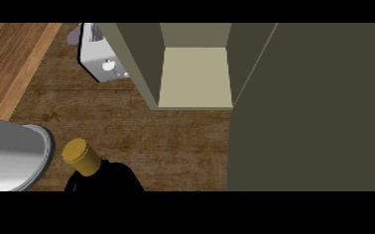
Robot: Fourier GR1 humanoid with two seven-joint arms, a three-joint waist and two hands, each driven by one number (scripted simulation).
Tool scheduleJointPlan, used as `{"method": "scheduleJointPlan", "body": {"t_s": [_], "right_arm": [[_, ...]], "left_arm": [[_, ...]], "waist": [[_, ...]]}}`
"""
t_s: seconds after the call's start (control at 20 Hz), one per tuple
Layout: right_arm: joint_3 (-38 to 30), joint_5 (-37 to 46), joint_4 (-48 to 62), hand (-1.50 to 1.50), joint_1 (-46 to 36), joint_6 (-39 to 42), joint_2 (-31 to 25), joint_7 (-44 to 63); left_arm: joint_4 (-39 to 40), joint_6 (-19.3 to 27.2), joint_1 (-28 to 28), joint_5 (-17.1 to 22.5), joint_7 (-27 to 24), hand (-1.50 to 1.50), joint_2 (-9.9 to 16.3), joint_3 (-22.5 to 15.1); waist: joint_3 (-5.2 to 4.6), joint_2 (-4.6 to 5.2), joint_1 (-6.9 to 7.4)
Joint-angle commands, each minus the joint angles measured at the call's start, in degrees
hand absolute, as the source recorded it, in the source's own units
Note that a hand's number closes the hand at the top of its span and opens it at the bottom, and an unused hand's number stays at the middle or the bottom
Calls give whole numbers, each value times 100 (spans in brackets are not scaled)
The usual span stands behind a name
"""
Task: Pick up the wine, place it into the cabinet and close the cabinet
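**A:** What filled the frame, biggest first?

**B:** The cabinet (194,74) stood open at centre, its pale shelf bare, with its wide dark door (300,109) swung out along the right side. The wooden counter (168,129) spread below it.

**A:** And smaller things?

**B:** A grey metal pot (22,153) sat at the left edge, a silver toaster (99,59) just left of the cabinet. The wine bottle (95,168), gold-capped, stood on the counter by the pot, well apart from the shelf.

**A:** The hands?

**B:** Neither showed, so nothing could be said of their fingers or hold.

**A:** Progress?

**B:** By appearances, none: lifting, shelving and closing all remained.
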Motion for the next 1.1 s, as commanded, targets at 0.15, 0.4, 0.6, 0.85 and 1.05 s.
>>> {"method": "scheduleJointPlan", "body": {"t_s": [0.15,0.4,0.6,0.85,1.05], "right_arm": [[-2,48,125,-150,-446,-251,38,161],[11,35,-26,-150,-343,-202,-21,258],[46,36,-84,-150,-242,-163,0,227],[-281,-69,552,-150,-730,-158,-139,54],[-66,-63,212,-150,-181,-53,6,-24]], "left_arm": [[-1735,780,230,-1,1152,150,-313,-473],[-1842,1686,-669,-351,1577,150,-554,-538],[-1971,2511,-1259,-187,2226,150,-562,-1059],[-1437,2725,-2395,-222,2576,150,-565,-645],[-732,3385,-2947,-118,1991,150,-567,-985]], "waist": [[-4,6,5],[-5,7,-28],[-5,8,-44],[-5,17,-42],[-6,13,-67]]}}
